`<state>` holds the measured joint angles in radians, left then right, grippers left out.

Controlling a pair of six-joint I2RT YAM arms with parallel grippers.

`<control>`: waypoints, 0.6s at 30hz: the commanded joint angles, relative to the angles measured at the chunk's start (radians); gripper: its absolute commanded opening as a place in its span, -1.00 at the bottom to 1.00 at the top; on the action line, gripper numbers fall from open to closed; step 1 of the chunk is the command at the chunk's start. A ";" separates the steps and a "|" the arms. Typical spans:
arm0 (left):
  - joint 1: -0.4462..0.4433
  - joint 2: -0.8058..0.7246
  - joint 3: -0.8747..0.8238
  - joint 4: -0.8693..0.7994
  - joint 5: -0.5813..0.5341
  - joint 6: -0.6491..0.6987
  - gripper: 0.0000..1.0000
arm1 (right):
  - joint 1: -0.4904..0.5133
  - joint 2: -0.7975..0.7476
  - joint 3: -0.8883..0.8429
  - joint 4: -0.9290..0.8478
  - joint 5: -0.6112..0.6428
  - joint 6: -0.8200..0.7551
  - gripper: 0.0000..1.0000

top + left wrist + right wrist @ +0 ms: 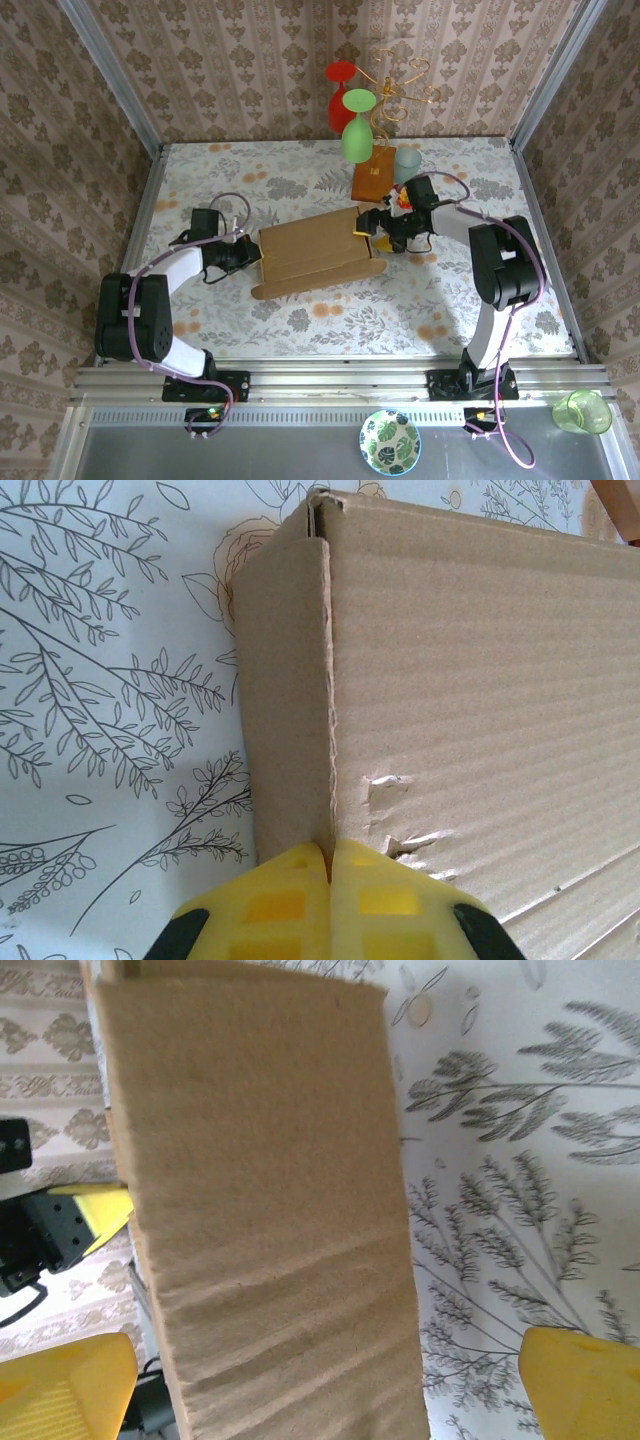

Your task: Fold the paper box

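Pinched shut, the left gripper (330, 872) has its yellow fingers (270, 905) meeting with no gap. A cardboard edge of the box (310, 252) runs straight down into the seam between them, so it is clamped on that edge. From above, this gripper sits at the box's left end.

The right gripper (320, 1390) stands wide apart. In its wrist view one yellow finger (65, 1390) is at the lower left and the other at the lower right, with a brown flap of the box rising between them. The lower-right finger is clear of the flap, with floral cloth showing in the gap. The lower-left one is just beside the flap's edge, and whether it touches cannot be told. From above, this gripper is at the box's right end.

The box lies near the middle of the table (450, 310). Its length runs left to right, the right end a little farther from the bases than the left. It is low, with creases along its top and a narrow strip along the near side.

Behind the right end, near but apart, a rack (373, 182) on a wooden base holds a red glass (341, 95) and a green glass (357, 135) on its gold wire. A pale cup (407, 162) sits just beside the base. On the front ledge are a leaf-patterned bowl (390, 441) and a green cup (582, 411).
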<state>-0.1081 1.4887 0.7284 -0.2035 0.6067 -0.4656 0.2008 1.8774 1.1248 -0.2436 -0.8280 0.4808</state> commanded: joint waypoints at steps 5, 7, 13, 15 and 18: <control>0.015 0.017 -0.031 0.004 -0.007 0.029 -1.00 | 0.026 0.025 -0.075 0.190 -0.198 0.077 0.95; 0.015 0.026 -0.031 0.013 -0.006 0.025 -1.00 | 0.043 0.033 -0.080 0.229 -0.206 0.108 0.91; 0.018 0.044 -0.031 0.046 -0.001 0.004 -1.00 | 0.073 0.053 -0.119 0.454 -0.228 0.288 0.66; 0.021 0.039 -0.031 0.058 0.003 -0.009 -1.00 | 0.075 0.051 -0.126 0.497 -0.231 0.336 0.56; 0.042 0.004 -0.029 0.088 0.014 -0.063 -0.68 | 0.074 0.033 -0.126 0.520 -0.225 0.405 0.40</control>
<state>-0.0879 1.5043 0.7166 -0.1406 0.6285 -0.4789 0.2775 1.9179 1.0058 0.1848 -1.0199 0.7780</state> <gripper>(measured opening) 0.108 0.714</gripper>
